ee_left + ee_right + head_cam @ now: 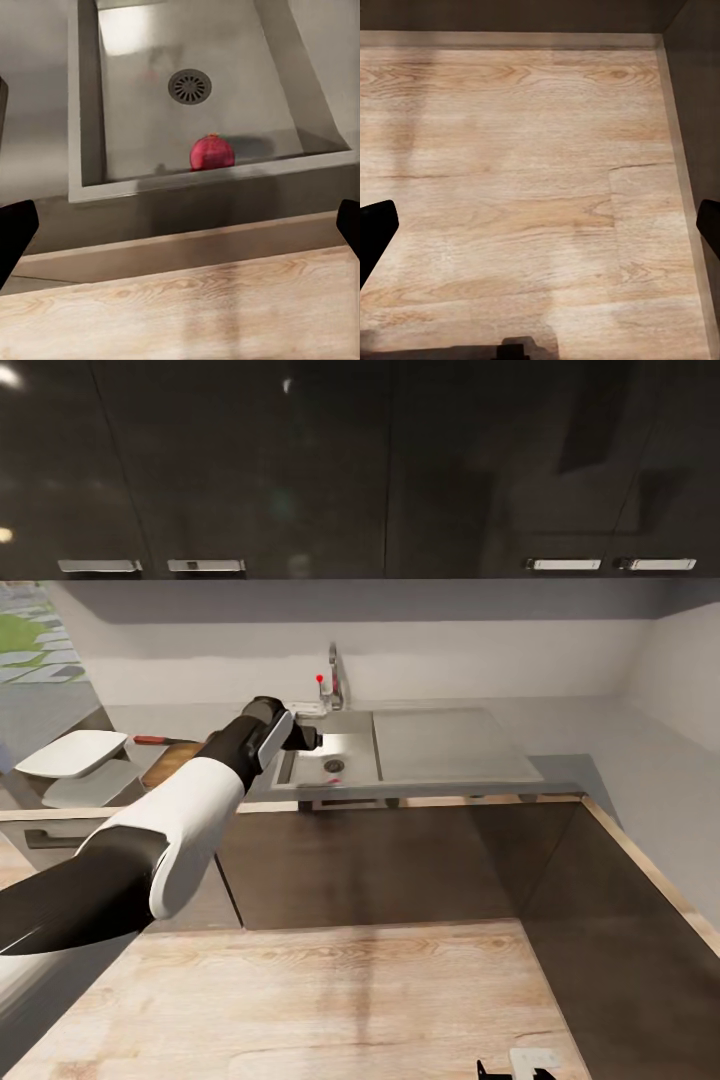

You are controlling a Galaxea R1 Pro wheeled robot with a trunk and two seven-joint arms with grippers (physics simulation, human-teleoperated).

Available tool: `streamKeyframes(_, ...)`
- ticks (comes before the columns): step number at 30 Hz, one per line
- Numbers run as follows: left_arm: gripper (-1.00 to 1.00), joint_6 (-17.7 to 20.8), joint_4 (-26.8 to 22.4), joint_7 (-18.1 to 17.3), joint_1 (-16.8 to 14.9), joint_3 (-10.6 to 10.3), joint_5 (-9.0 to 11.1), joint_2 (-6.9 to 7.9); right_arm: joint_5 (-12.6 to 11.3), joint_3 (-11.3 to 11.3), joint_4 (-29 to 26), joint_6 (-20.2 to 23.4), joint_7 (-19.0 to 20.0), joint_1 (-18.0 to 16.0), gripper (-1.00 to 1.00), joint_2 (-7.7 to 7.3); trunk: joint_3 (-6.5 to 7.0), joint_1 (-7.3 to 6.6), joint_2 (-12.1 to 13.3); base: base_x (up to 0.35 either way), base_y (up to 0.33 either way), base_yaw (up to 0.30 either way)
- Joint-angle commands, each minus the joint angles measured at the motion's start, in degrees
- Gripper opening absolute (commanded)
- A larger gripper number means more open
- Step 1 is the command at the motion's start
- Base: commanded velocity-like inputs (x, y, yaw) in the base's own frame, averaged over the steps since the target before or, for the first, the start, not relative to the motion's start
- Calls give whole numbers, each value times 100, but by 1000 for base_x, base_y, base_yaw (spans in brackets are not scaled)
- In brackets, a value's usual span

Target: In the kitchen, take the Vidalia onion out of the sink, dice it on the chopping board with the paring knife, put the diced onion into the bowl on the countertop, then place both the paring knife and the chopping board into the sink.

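The first step looks in hand, fetching the onion (211, 152); it lies in the sink (352, 745) at frame centre, against the front wall, below the drain. The left gripper (180, 225) hangs spread and empty at the basin's edge; next, I judge, it must descend over the onion. The right gripper (540, 225), likewise spread and empty, faces the wooden floor (525, 150).

Lighting is soft and even, with the upper cabinets (360, 460) dark and carrying faint glossy reflections. A bright patch of glare lies on the sink (135, 45) floor. Soft shadows cross the wooden floor (510, 187). All views are slightly blurred; head view edges appear stretched.
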Motion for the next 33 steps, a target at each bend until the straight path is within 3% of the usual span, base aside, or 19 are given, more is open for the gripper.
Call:
streamKeyframes(1, 100, 21, 1, 44, -3, -43, 66, 6, 60, -31, 4, -16, -28, -4, 100, 2, -12, 3, -12, 10, 0, 0)
streamKeyframes(6, 100, 33, 29, 37, -6, -39, 120, 25, 60, -32, 4, -14, -32, -5, 100, 6, -12, 3, -12, 153, 0, 0)
streamKeyframes(7, 100, 36, 36, 34, -4, -38, 278, 24, 60, -32, 4, -9, -36, -4, 100, 18, -12, 3, -12, 313, 0, 0)
streamKeyframes(10, 100, 37, 43, 39, -1, -38, 403, 24, 60, -32, 4, -8, -37, -3, 100, 22, -12, 3, -12, 329, 0, 0)
streamKeyframes(24, 100, 25, 85, 39, 11, -38, 468, 24, 60, -32, 4, 3, -38, -5, 100, 9, -77, 3, -12, 343, 0, 0)
streamKeyframes(33, 100, 20, 637, 22, 34, -38, 526, 7, 60, -40, 4, 85, -31, -4, 100, 1, -159, 3, -12, 318, 0, 0)
